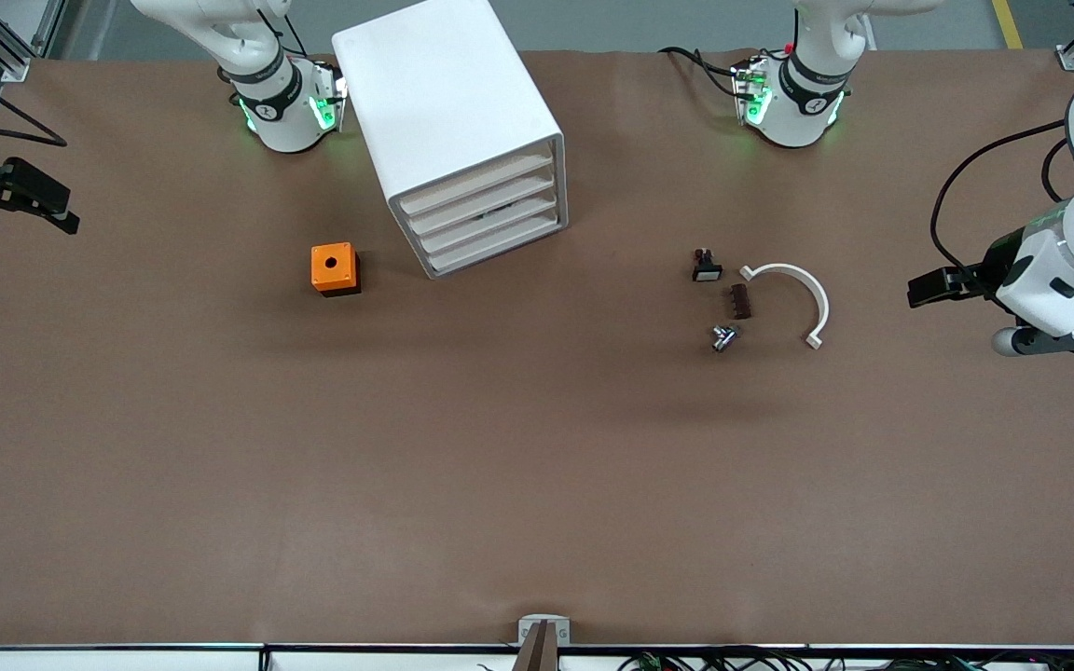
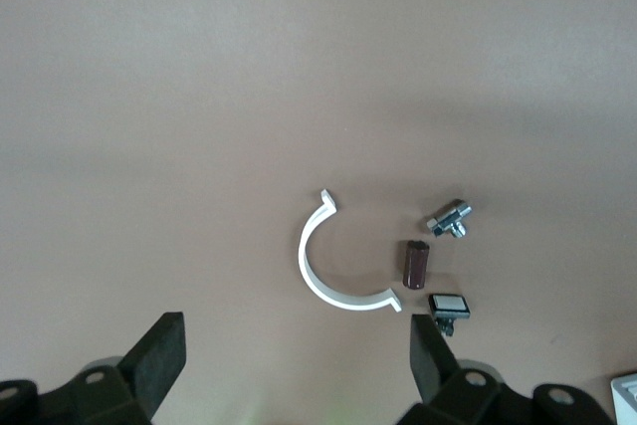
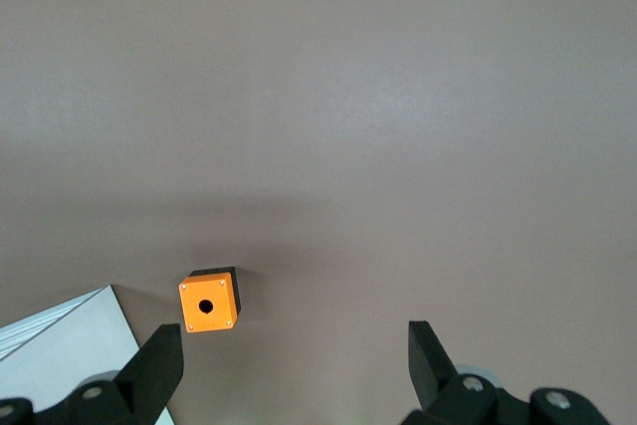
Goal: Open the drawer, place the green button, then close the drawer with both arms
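The white cabinet stands near the robots' bases, its four drawers all shut. The third drawer from the top is closed. No green-capped button shows in any view. My left gripper hangs open and empty over the table at the left arm's end; in the left wrist view nothing is between the fingers. My right gripper hangs open and empty over the right arm's end; the right wrist view shows bare table between its fingers.
An orange box with a hole sits beside the cabinet. Toward the left arm's end lie a black part with a white face, a brown part, a metal fitting and a white curved clamp.
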Action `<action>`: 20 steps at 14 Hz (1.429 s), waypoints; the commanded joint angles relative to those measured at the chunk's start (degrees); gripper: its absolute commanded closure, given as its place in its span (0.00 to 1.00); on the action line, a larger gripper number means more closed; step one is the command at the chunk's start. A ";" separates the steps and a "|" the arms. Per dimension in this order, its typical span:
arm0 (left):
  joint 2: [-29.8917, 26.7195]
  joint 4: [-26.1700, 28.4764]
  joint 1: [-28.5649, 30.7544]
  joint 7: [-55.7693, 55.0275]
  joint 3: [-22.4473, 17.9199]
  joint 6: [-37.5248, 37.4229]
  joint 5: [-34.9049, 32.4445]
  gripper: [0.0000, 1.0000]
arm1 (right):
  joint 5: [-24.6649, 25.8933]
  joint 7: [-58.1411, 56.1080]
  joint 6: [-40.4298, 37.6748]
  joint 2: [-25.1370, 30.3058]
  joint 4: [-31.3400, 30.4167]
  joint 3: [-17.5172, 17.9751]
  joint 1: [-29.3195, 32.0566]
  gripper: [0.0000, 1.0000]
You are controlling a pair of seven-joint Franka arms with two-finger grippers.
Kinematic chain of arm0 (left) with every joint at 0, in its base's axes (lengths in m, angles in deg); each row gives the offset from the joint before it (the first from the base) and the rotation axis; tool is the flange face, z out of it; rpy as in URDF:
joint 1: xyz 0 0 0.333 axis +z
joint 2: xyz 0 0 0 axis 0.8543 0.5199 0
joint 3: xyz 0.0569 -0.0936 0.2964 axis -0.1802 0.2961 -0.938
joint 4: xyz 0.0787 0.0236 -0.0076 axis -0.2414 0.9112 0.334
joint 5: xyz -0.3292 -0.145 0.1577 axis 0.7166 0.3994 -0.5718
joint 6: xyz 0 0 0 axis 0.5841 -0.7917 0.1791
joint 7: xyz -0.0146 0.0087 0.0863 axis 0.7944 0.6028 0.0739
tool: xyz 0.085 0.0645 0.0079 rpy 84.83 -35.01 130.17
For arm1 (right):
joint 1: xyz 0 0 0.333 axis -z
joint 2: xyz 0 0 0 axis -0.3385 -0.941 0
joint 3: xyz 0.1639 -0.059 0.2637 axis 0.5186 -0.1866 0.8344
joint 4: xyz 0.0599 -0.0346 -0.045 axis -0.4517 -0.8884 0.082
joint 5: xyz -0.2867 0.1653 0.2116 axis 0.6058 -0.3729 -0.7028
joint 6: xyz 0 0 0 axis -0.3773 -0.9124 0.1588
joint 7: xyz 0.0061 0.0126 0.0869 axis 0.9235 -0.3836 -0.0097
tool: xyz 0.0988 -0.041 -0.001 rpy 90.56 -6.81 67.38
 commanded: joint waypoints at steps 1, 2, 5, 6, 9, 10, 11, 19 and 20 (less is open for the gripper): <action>-4.77 3.94 0.38 1.15 0.26 2.79 -0.31 0.01 | 0.72 -0.14 0.81 1.53 -1.32 -0.14 -0.17 0.00; -5.82 3.68 1.95 1.06 2.44 2.80 -0.22 0.01 | 0.72 -0.23 0.81 1.53 -1.40 -0.14 -0.17 0.00; -7.15 2.88 3.11 0.80 4.57 2.80 -0.22 0.01 | 0.72 -0.23 0.81 1.53 -1.32 -0.14 -0.17 0.00; -7.23 1.75 3.28 0.71 4.83 2.71 -0.22 0.01 | 0.72 -0.23 0.81 1.53 -1.32 -0.14 -0.17 0.00; -7.23 -1.24 3.37 0.79 4.49 2.27 -0.22 0.01 | 0.63 -0.23 0.72 1.53 -1.32 -0.14 -0.17 0.00; -7.41 -1.77 3.46 0.88 4.31 2.18 -0.22 0.00 | 0.54 -0.23 0.63 1.53 -1.40 -0.14 -0.08 0.00; -7.76 -1.95 3.46 0.97 4.22 1.57 -0.30 0.00 | 0.37 -0.23 0.63 1.53 -1.40 -0.23 -0.08 0.00; -8.03 -6.34 3.99 3.44 3.96 -1.42 -0.13 0.01 | 0.37 -0.31 0.55 1.53 -1.32 -0.23 -0.17 0.00; -7.94 -6.35 3.99 3.35 3.96 -1.42 -0.13 0.01 | 0.28 -0.31 0.55 1.53 -1.32 -0.23 -0.17 0.00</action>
